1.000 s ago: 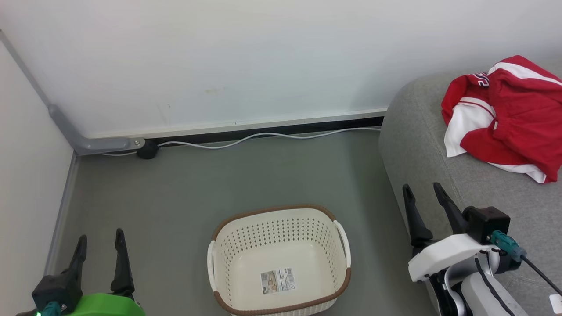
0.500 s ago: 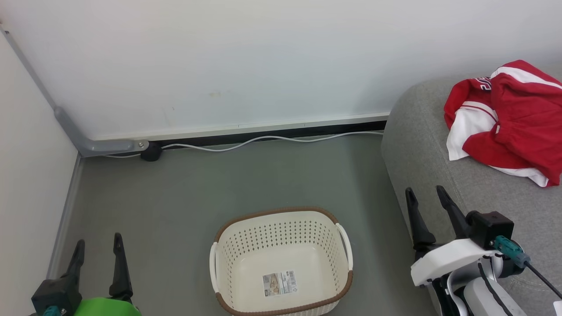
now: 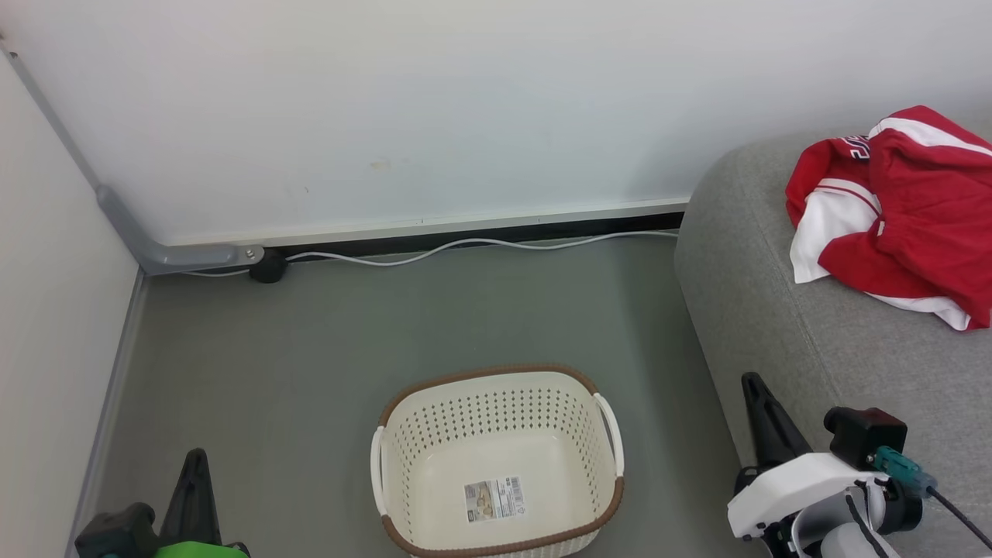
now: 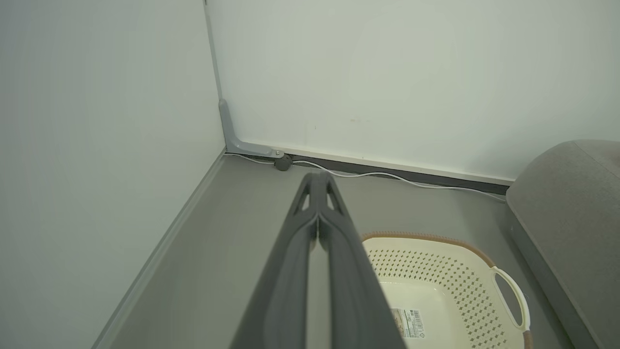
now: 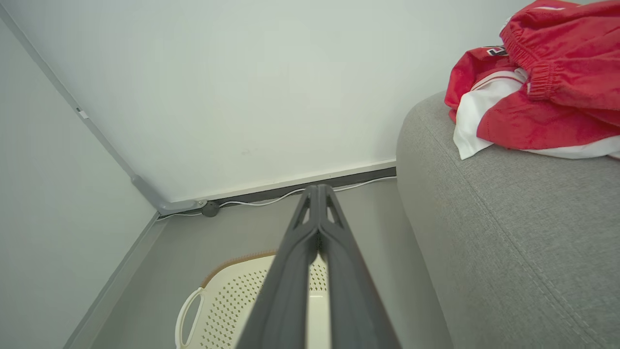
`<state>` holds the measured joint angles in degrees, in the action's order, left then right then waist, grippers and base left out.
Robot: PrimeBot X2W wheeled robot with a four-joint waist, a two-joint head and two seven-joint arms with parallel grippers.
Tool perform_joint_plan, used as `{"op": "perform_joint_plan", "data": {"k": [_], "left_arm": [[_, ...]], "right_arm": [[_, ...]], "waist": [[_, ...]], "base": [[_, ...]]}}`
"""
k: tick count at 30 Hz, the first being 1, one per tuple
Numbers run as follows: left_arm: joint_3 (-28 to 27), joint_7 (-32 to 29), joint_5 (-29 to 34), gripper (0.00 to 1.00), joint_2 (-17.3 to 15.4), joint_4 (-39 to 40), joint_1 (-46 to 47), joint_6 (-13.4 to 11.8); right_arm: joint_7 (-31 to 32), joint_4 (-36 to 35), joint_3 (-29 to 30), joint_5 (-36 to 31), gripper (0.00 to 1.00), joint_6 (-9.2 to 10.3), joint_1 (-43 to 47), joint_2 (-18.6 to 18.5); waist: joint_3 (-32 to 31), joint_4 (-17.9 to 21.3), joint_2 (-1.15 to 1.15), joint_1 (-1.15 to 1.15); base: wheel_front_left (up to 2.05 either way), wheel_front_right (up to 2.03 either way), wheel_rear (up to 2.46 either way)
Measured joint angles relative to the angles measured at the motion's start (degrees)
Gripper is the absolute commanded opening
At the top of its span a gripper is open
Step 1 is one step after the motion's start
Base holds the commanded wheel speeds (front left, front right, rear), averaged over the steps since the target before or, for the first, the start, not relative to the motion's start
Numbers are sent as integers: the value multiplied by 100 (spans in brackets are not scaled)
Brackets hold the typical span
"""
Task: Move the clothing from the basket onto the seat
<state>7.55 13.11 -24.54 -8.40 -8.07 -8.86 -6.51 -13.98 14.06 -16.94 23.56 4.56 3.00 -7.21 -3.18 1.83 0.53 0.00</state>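
The red and white clothing [image 3: 899,217] lies crumpled on the grey seat [image 3: 775,294] at the right; the right wrist view has the clothing [image 5: 533,92] on the seat [image 5: 508,232] too. On the floor the cream basket [image 3: 496,457] stands with only a label sticker inside, also seen as the basket [image 4: 436,286] and basket [image 5: 232,300]. My left gripper [image 3: 194,459] is shut at the lower left, apart from the basket; its tips [image 4: 318,177] meet with nothing between. My right gripper [image 3: 752,384] is shut beside the seat's front, holding nothing [image 5: 317,189].
A white cable [image 3: 465,244] runs along the baseboard to a black plug [image 3: 267,267] near a grey conduit [image 3: 155,252] in the corner. Walls close the left and far sides. Grey floor [image 3: 387,325] lies between basket and wall.
Both grippers have gone from open to shut and have dropped lower in the head view. Basket and clothing have not moved.
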Motion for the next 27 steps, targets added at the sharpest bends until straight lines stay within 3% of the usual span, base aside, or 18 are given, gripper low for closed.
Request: {"op": "perform_joint_plan", "data": {"k": [27], "left_arm": [[-339, -578, -1914, 0, 164, -185, 185, 375]], "right_arm": [[569, -13, 635, 2023, 0, -305, -78, 146]], "waist": [[97, -54, 0, 0]], "base": [[0, 0, 0]]}}
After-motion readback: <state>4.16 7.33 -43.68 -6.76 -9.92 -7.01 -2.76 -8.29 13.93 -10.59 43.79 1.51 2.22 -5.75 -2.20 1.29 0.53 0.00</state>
